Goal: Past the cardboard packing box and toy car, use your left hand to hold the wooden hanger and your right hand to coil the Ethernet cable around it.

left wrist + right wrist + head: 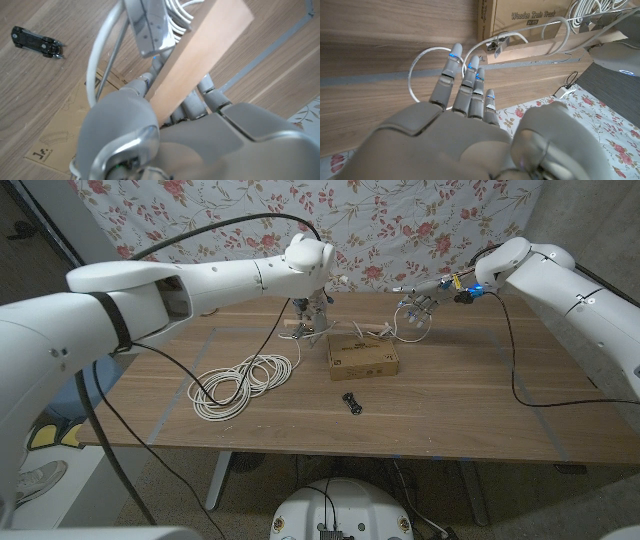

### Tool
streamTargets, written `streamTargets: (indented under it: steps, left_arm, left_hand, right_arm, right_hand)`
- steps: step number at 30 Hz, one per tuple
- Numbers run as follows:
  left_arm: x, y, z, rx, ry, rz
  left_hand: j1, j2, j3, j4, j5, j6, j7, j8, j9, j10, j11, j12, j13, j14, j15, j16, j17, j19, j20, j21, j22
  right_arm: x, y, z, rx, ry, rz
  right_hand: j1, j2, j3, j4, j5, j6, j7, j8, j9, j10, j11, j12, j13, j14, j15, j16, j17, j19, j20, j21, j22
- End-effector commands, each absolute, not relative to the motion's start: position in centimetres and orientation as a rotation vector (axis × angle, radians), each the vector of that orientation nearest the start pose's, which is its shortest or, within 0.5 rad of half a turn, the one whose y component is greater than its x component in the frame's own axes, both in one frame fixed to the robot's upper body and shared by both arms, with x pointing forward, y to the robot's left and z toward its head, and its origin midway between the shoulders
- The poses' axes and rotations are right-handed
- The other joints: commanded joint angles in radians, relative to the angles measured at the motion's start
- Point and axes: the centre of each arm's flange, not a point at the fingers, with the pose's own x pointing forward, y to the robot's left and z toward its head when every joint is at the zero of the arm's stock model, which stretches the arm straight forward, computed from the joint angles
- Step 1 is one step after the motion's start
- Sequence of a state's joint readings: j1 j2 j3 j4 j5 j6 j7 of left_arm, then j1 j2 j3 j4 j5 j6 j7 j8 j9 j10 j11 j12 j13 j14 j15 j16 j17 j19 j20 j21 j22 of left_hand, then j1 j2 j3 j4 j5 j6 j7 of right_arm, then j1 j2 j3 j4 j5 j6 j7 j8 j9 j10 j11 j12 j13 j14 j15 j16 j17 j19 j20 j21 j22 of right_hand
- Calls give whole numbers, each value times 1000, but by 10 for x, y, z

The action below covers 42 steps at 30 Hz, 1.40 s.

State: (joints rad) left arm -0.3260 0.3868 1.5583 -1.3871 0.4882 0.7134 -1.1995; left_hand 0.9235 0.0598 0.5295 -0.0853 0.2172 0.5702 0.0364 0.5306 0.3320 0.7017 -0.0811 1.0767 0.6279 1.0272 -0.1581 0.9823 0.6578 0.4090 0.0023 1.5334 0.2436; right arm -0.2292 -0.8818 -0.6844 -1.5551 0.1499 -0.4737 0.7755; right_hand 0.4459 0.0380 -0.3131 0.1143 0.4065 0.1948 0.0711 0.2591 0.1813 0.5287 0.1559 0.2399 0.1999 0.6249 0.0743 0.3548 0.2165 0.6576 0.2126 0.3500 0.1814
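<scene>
Behind the box (364, 357), left hand (314, 312) grips hanger (345, 334), right hand (420, 308) fingers spread.

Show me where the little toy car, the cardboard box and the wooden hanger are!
toy car (350, 401), head view, middle of its black body.
cardboard box (364, 358), head view, centre of its top face.
wooden hanger (200, 52), left wrist view, flat wooden side.

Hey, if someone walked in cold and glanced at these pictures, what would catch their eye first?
Probably the left hand holding the wooden hanger up beyond the cardboard packing box, with white Ethernet cable heaped in a loose coil on the table's left part. Next, the right hand raised at the hanger's other end, fingers lit blue, by a loop of the cable. A small black toy car lies in front of the box.
</scene>
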Motion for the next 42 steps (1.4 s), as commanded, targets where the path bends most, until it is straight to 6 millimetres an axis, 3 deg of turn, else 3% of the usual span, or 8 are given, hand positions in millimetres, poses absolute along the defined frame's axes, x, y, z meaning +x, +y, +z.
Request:
streamTargets:
  steps: [1, 3, 10, 14, 22, 26, 34, 42]
  left_arm:
    - [621, 62, 149, 2102, 504, -231]
    - [618, 61, 149, 2143, 517, -183]
    - [609, 59, 151, 2209, 491, -70]
    - [600, 59, 155, 2225, 404, -4]
    - [576, 66, 165, 2149, 65, 74]
    - [564, 73, 167, 2074, -137, 119]
    - [548, 93, 167, 1850, -470, 118]
    - [541, 115, 165, 1570, -695, 48]
  left_hand:
    - [-22, -64, -71, 2, 52, -76, -10, -79, -20, -131, 7, -179, -138, -184, -4, -171, -187, -153, 59, -130, -73]
    - [-43, -118, -92, 12, 93, -155, -8, -129, -34, -221, 17, -276, -189, -368, 25, -324, -290, -282, 115, -239, -75]
    - [-90, -208, -215, 45, 207, -444, -1, -283, -88, -536, 81, -528, -273, -749, 148, -549, -401, -503, 148, -466, -71]
    - [-139, -206, -326, 79, 267, -617, -6, -344, -126, -721, 121, -664, -310, -995, 242, -653, -427, -645, 170, -593, -67]
    - [-233, -137, -457, 173, 310, -971, -34, -360, -143, -1046, 172, -829, -337, -1317, 302, -777, -423, -851, 188, -748, -56]
    - [-258, -124, -481, 193, 307, -1028, -52, -356, -143, -1088, 171, -844, -337, -1364, 301, -784, -420, -893, 186, -773, -54]
    - [-293, -110, -502, 217, 294, -1021, -90, -343, -143, -1096, 162, -844, -338, -1375, 289, -779, -419, -888, 194, -779, -54]
    - [-319, -108, -522, 229, 278, -1001, -123, -336, -145, -1088, 154, -840, -342, -1373, 278, -777, -422, -866, 192, -780, -56]
  right_arm:
    - [611, -292, 167, -1031, -59, 520]
    - [610, -291, 167, -1032, -63, 520]
    - [609, -288, 167, -1031, -73, 519]
    - [608, -287, 167, -1029, -79, 518]
    - [608, -285, 166, -1007, -130, 503]
    - [605, -285, 165, -983, -211, 480]
    - [601, -285, 162, -890, -417, 458]
    - [611, -288, 152, -709, -613, 505]
  right_hand:
    - [4, 3, -5, -1, -2, -3, -12, -7, 3, -7, 4, -6, 1, -8, -2, -3, 4, -3, 3, -9, 1]
    - [5, 4, -5, -1, -2, -5, -14, -10, 3, -10, 5, -8, 2, -16, -2, -6, 5, -6, 4, -12, 1]
    - [7, 4, -6, -1, -3, -7, -23, -16, 4, -16, 4, -14, 2, -36, -4, -14, 8, -18, 4, -22, 1]
    - [7, 5, -6, -1, -4, -7, -26, -19, 4, -20, 2, -16, 3, -41, -1, -17, 9, -24, 4, -26, 1]
    - [9, 6, -7, 0, -7, -16, -42, -37, 5, -52, 1, -33, 6, -130, 21, -54, 15, -76, 4, -62, 1]
    - [5, 11, -8, 4, -12, -36, -57, -58, 7, -157, 4, -54, 10, -274, 61, -115, 22, -179, 4, -127, 2]
    - [9, 38, 2, 4, -30, -76, -90, -68, 8, -353, -10, -58, 11, -512, 73, -170, 23, -408, 1, -175, 2]
    - [27, 55, 13, -4, -41, -93, -107, -69, 8, -424, -24, -57, 10, -614, 57, -176, 16, -510, -10, -176, 0]
